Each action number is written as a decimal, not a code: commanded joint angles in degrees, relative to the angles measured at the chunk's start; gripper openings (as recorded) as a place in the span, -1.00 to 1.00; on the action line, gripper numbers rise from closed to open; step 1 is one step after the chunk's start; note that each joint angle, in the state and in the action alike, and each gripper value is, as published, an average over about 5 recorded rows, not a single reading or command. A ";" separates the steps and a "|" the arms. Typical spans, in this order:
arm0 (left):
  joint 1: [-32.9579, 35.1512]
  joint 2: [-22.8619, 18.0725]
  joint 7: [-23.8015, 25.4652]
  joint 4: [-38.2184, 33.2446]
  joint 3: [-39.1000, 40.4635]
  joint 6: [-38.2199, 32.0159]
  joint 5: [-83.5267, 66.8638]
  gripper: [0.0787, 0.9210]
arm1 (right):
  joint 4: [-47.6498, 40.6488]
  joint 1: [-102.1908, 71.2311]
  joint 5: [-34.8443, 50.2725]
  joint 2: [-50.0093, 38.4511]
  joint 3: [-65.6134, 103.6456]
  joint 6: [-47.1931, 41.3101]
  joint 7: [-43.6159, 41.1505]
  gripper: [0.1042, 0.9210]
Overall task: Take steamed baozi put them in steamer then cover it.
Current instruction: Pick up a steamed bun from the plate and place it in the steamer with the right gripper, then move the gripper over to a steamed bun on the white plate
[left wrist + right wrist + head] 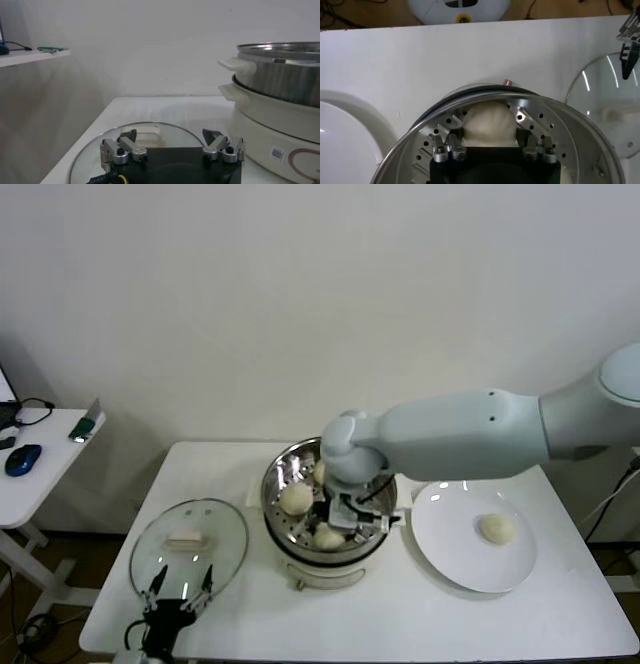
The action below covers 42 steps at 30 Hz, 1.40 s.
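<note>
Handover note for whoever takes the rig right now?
Right gripper is down in the steamer, jaws around a baozi on the perforated floor; grip or release unclear.
Left gripper open, idle over the glass lid on the table.
Done: three baozi in the steamer.
Left: one baozi on the white plate, then cover.

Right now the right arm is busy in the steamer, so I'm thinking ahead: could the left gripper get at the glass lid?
Probably yes. The left gripper, open, hovers at the near edge of the glass lid, whose handle lies just beyond with nothing between them.
</note>
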 commanded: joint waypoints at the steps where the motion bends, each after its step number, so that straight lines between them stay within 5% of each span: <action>1: 0.11 -0.03 -0.01 -0.15 -0.04 -0.05 0.05 0.77 | -0.83 -0.32 -0.72 0.40 0.55 0.24 1.17 0.54; 7: 0.15 -0.02 -0.02 -0.14 -0.12 -0.07 0.08 0.77 | -1.48 6.35 5.69 -4.55 1.74 1.48 -1.77 0.75; 20: -0.73 0.64 0.15 0.39 0.17 0.26 0.15 0.77 | -14.03 24.45 32.86 -27.04 -10.69 -8.31 -12.37 0.76; 31: -1.88 0.87 0.45 0.83 0.24 0.79 -0.17 0.77 | -15.10 11.01 22.53 -44.83 -14.92 -17.67 -8.09 0.76; 42: -1.28 0.68 0.40 1.24 -0.58 0.54 -0.38 0.77 | -25.41 -19.39 14.04 -42.81 11.29 -19.70 -5.22 0.76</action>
